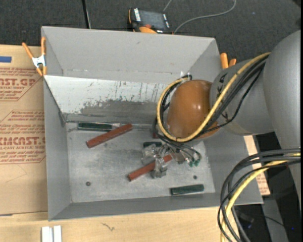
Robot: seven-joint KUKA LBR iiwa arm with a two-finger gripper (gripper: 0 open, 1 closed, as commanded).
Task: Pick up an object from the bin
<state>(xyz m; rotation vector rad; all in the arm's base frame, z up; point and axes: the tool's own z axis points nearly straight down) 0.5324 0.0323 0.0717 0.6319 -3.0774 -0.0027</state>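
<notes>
The gripper [159,164] is down on the middle of a red-brown stick [141,173] lying slantwise on the bin's [98,178] scuffed grey floor, right of centre. I cannot tell whether it is open or closed. A dark green stick [187,189] lies nearer, to the right. A second red-brown stick [109,135] and another green one [94,126] lie far left, below the scratched far wall. Dark carpet [35,6] spreads beyond the bin.

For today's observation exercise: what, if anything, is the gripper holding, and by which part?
Cannot be told. The gripper is down on the reddish-brown flat stick mid-floor in the grey metal bin, right of the stick's middle.
</notes>
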